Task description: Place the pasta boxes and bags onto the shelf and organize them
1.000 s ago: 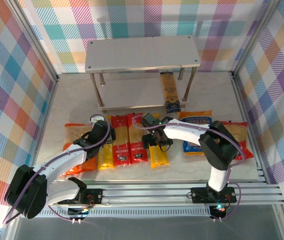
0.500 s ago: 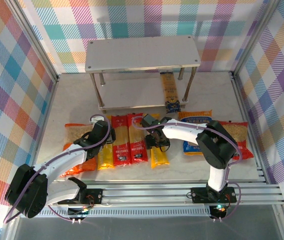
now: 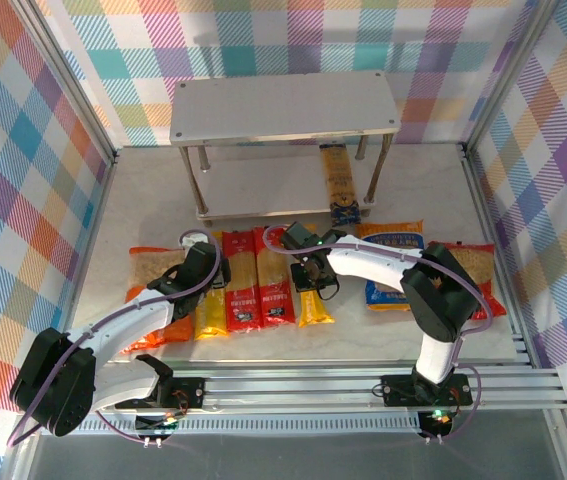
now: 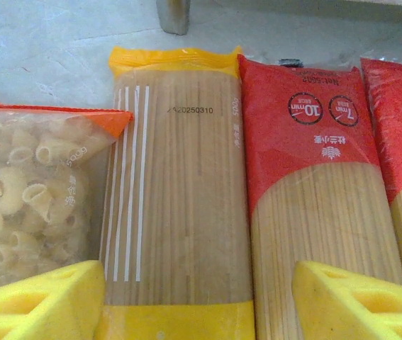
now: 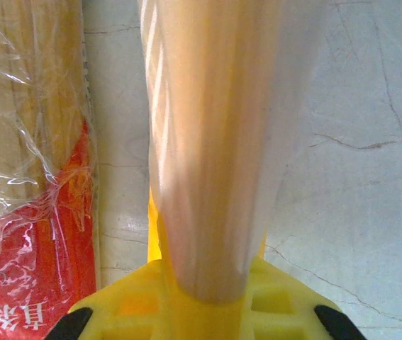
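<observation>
The shelf [image 3: 283,105] stands at the back, with a dark blue-brown pasta box [image 3: 340,185] on its lower board. My right gripper [image 3: 310,272] [image 5: 211,283] is shut on the middle of a yellow pasta box [image 3: 315,305] [image 5: 215,142], which hangs tilted above the table. My left gripper [image 3: 200,262] [image 4: 197,276] is open, its yellow fingers [image 4: 52,297] straddling the other yellow pasta box [image 3: 213,295] [image 4: 179,198] lying flat. Two red pasta boxes [image 3: 245,292] [image 3: 275,290] [image 4: 314,198] lie between them. The orange bag [image 3: 153,285] [image 4: 23,198] is far left; the blue bag [image 3: 393,262] and red bag [image 3: 475,275] are right.
A shelf leg [image 4: 174,14] stands just beyond the left yellow box. Metal frame rails [image 3: 343,385] run along the near edge, and checked walls close the sides. Bare marble table [image 3: 153,200] lies left of the shelf.
My right gripper has closed on its yellow pasta box. The left arm has stayed put.
</observation>
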`<state>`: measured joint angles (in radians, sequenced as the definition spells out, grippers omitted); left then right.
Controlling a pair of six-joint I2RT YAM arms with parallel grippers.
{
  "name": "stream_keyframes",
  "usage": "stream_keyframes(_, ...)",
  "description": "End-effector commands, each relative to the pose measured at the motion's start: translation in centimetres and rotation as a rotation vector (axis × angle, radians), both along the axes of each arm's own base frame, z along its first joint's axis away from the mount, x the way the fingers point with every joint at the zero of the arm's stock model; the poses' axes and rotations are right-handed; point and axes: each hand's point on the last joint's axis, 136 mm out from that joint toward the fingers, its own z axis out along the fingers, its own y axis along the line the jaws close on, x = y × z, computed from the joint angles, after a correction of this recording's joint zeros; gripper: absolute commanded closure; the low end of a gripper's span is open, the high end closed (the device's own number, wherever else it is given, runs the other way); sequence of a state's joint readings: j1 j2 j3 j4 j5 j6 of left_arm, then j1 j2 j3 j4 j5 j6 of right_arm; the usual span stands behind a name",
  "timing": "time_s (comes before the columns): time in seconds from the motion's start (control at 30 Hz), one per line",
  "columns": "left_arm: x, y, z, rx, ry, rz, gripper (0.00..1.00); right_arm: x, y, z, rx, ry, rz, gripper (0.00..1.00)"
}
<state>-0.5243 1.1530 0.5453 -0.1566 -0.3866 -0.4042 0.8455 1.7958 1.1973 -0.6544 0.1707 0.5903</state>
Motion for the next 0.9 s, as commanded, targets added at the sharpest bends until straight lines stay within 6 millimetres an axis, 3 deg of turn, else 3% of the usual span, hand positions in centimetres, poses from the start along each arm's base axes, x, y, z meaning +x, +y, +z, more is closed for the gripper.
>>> stream_keyframes(0.0, -0.1, -0.2, -0.4, 0.000, 0.003, 0.002, 0.30, -1.4, -1.0, -1.2, -0.048, 0.058, 0.012, 1.00)
stream_keyframes(0.27, -0.1, -0.2, -0.4, -0.002, 0.001, 0.001, 0.30, -1.2, -1.1, -0.8, -0.060, 0.043, 0.030, 1.00)
stream_keyframes(0.87, 0.3, -0.6, 0.0, -0.011, -0.008, -0.010, 0.31, 3.2, 0.8, 7.8, 0.044, -0.121, 0.082, 1.00)
